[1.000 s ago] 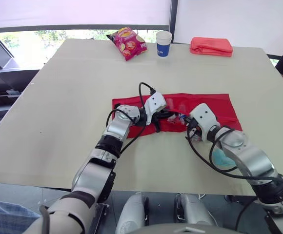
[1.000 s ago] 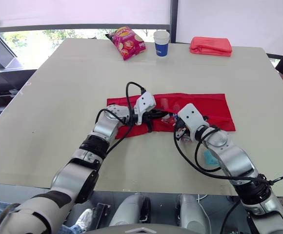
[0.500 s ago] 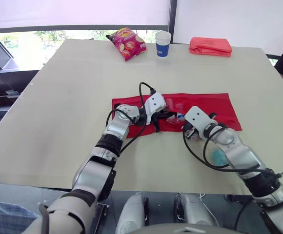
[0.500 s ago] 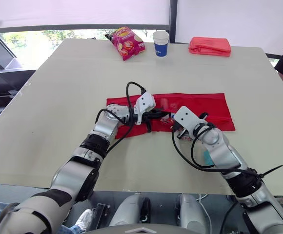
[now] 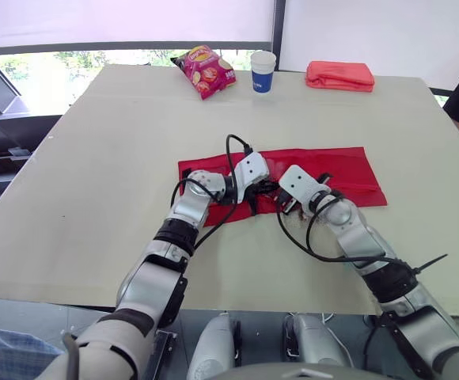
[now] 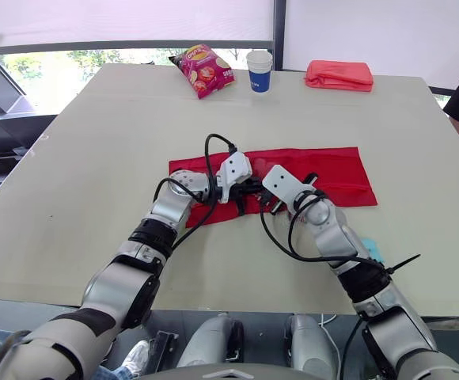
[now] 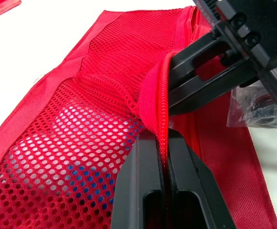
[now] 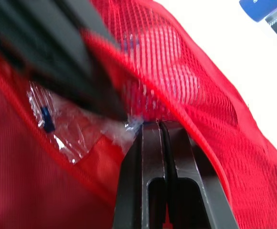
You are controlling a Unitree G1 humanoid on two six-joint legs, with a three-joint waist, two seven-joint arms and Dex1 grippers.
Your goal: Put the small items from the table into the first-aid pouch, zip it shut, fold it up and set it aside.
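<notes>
Pinching the zip edge of the red mesh first-aid pouch [image 5: 348,170], which lies flat mid-way across the pale table [image 5: 95,158], your left gripper [image 5: 264,189] is clamped there, apparently to hold the pocket mouth open. Your right gripper [image 5: 283,204], clenched on a clear plastic packet [image 7: 253,107], points at that gap.

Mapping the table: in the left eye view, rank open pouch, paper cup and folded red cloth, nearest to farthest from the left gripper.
1. open pouch, pinched in the left gripper.
2. paper cup, far edge, straight ahead.
3. folded red cloth, far edge, rightward.
</notes>
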